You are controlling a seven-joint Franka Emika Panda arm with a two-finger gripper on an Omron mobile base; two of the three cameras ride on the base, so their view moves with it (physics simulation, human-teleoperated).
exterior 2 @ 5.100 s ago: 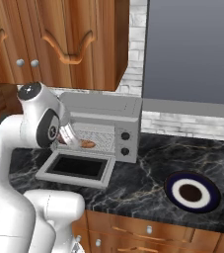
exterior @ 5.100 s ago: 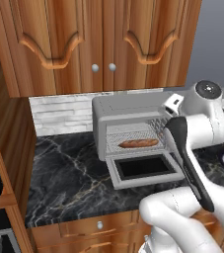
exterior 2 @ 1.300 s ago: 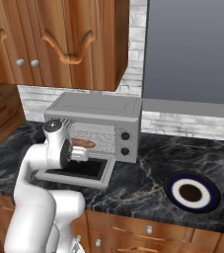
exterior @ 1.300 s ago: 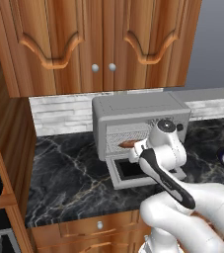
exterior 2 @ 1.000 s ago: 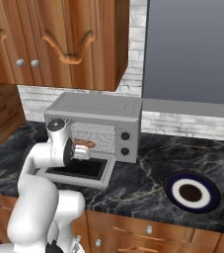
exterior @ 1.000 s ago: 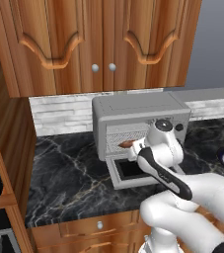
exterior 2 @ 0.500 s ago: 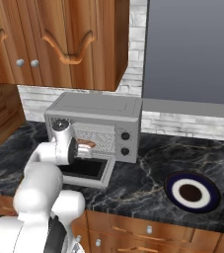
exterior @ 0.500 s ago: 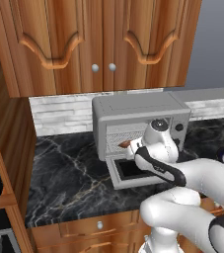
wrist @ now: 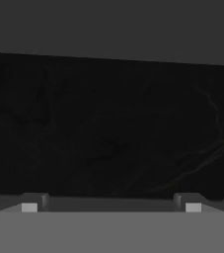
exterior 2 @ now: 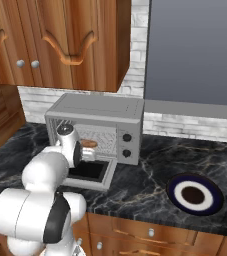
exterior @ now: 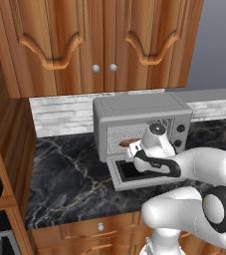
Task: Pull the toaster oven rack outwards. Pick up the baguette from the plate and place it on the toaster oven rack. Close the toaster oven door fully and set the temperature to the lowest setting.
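Note:
The grey toaster oven point(exterior: 143, 113) stands on the dark marble counter. Its door point(exterior 2: 87, 175) hangs open, lying flat toward me. The reddish-brown baguette point(exterior 2: 89, 143) lies inside the cavity; the rack under it is hard to make out behind my hand. My gripper point(exterior 2: 86, 156) hovers low over the open door, just in front of the cavity. In the hand view the door's dark glass point(wrist: 108, 128) is very near, and my gripper point(wrist: 111, 206) is open, its fingertips point(wrist: 29, 206) wide apart with nothing between them. The plate point(exterior 2: 194, 194) sits bare on the counter to the right.
Two black knobs point(exterior 2: 126, 145) sit on the oven's right panel. Wooden wall cabinets point(exterior: 104, 45) hang above the oven, with a pale brick backsplash point(exterior: 59, 117) behind it. Bare counter point(exterior: 67, 174) lies to the oven's left.
My arm has folded lower and the hand has come down and closer to the open door. The baguette has shifted slightly back into the oven; the door and the plate have not moved.

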